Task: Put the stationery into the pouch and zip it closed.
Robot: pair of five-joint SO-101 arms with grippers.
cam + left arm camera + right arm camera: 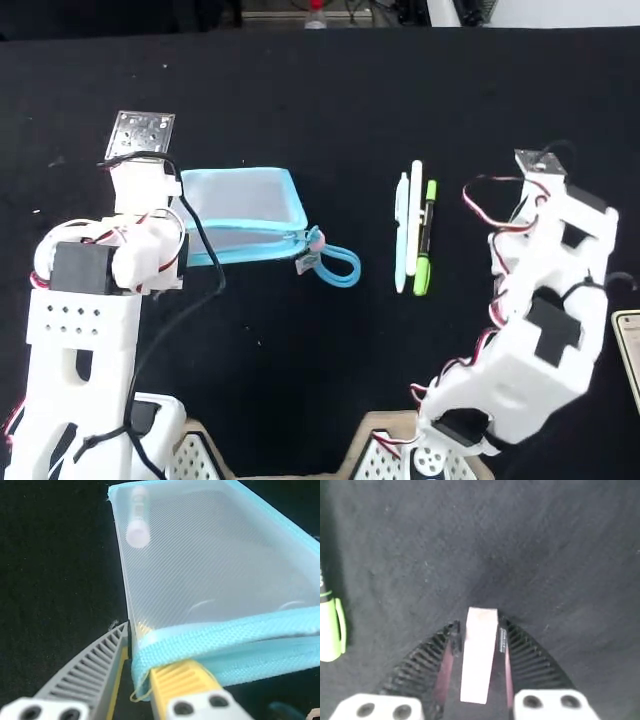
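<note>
The left fingers (90,677), one grey and one yellow, are closed on the near left corner of the pouch (245,215), pinching its teal zip band between them. The right fingers (532,657) are part open around a small pale block (480,652), which stands upright between the two ribbed pads over bare tabletop (300,110).

The pouch is held up at its left end off the black tabletop in front of the left arm (90,310), with its zip edge on the near side. It is translucent light blue mesh with teal trim. The zip pull (314,240) sits at the right end of that edge, and a blue loop strap (338,266) trails from it onto the tabletop. Whether the zip is open cannot be told. In the left wrist view a pale rounded shape (137,527) shows through the mesh near the far edge; what it is cannot be made out.

Well to the right of the pouch, three pieces of stationery lie side by side, roughly parallel and just beside one another: a light blue pen (402,232), a white pen (414,215) and a green highlighter (426,240). The right arm (545,330) is folded just to the right of them. A pale-edged flat thing (630,355) lies at the tabletop's right edge.
</note>
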